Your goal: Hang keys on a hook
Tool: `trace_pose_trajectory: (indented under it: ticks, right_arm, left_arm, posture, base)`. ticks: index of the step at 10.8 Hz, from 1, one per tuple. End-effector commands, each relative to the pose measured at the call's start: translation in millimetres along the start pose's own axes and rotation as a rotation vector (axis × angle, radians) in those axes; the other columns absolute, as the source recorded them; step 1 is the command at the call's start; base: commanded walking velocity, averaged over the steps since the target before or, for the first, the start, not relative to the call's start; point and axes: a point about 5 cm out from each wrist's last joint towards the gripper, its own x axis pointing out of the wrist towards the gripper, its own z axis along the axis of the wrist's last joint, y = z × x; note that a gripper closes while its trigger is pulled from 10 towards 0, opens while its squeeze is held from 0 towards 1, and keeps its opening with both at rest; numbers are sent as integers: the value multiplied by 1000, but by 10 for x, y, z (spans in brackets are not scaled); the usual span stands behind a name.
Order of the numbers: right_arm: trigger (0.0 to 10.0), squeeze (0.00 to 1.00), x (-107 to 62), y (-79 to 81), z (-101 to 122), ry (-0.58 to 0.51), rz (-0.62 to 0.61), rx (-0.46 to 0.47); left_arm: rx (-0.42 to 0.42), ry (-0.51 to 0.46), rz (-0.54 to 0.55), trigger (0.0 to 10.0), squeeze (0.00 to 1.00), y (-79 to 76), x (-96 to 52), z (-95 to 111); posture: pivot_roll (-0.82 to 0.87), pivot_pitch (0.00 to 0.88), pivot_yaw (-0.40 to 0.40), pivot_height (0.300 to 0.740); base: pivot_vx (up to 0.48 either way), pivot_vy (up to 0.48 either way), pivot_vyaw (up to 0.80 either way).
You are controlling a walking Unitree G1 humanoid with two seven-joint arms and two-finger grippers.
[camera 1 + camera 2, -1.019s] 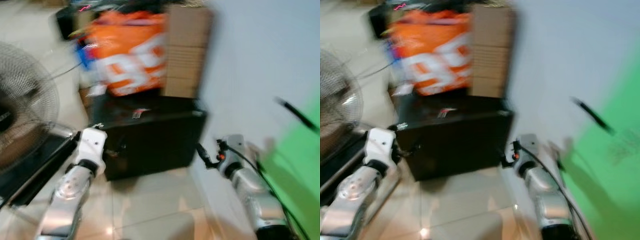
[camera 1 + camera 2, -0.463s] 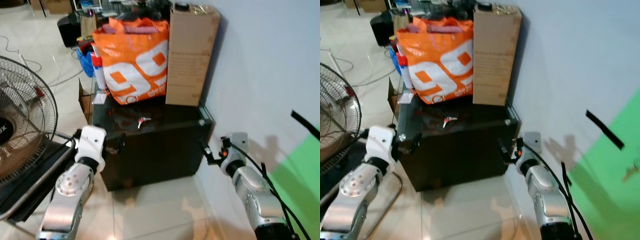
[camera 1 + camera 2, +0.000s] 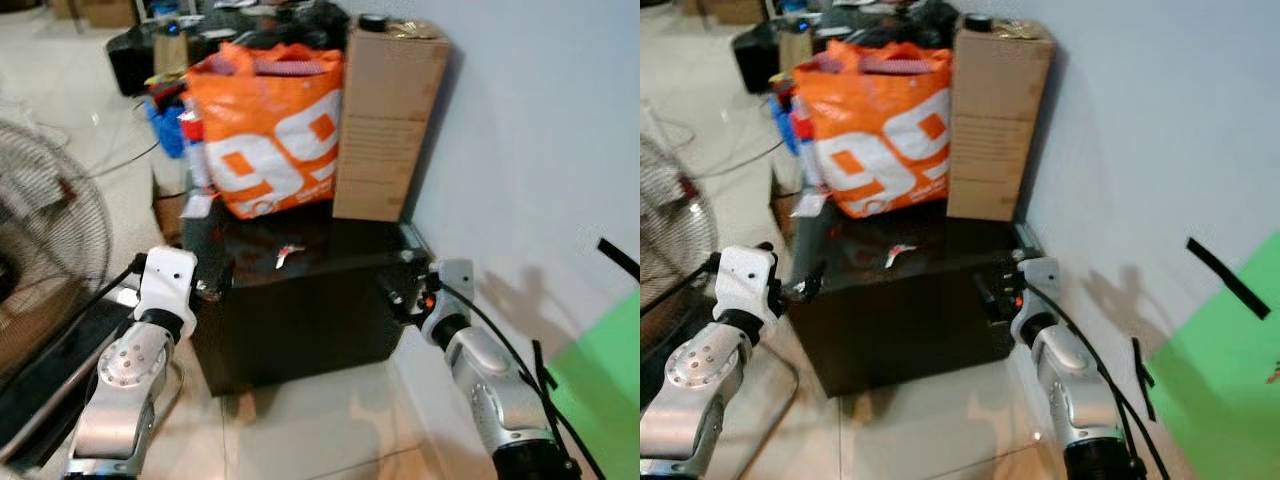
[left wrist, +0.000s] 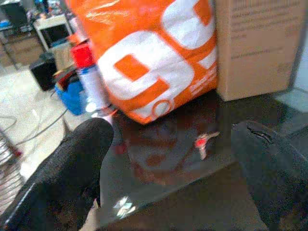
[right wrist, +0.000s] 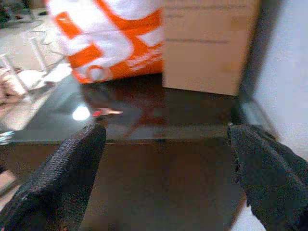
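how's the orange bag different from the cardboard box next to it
The orange bag is bright orange with big white print and looks soft and bulging; the cardboard box is plain brown with small dark text and flat, rigid sides. The bag is wider and open at the top, with things showing in it, while the box is narrower, taller and closed. Both stand side by side on the black cabinet, behind the keys.

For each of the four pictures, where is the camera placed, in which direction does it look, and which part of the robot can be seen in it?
Left eye view: on the head, looking forward and down at the black cabinet; both silver arms show.
Right eye view: the same scene.
Left wrist view: on the left wrist, looking along the open left gripper over the cabinet top toward the keys and orange bag.
Right wrist view: on the right wrist, looking along the open right gripper at the cabinet edge.
Shared: keys, bag and cardboard box.
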Motion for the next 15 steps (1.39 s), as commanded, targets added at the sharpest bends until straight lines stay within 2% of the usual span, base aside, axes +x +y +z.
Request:
trace_pose_trajectory:
  ticks: [1,7,12,15]
  right_arm:
    - [10000,1000,4,-44,51,-20,-12,-15]
    - [10000,1000,6,-41,75,-34,-5,-18]
    - [10000,1000,28,-38,85,-35,0,-32]
    - [10000,1000,38,-58,86,-36,-22,-26]
  left_arm:
    - [8,-9,-22,10000,0,-60,33,28]
    - [5,-11,-33,10000,0,-80,57,31]
    - [6,-8,-36,10000,0,-71,68,18]
    - [7,-2,-41,10000,0,-59,88,7]
  posture:
    - [-7,0,3,740]
    - [-14,0,9,740]
    - [-11,0,8,740]
    - [-13,0,16,740]
  base:
    - [326,0,0]
    - [337,0,0]
    - [334,0,713]
    - [318,0,0]
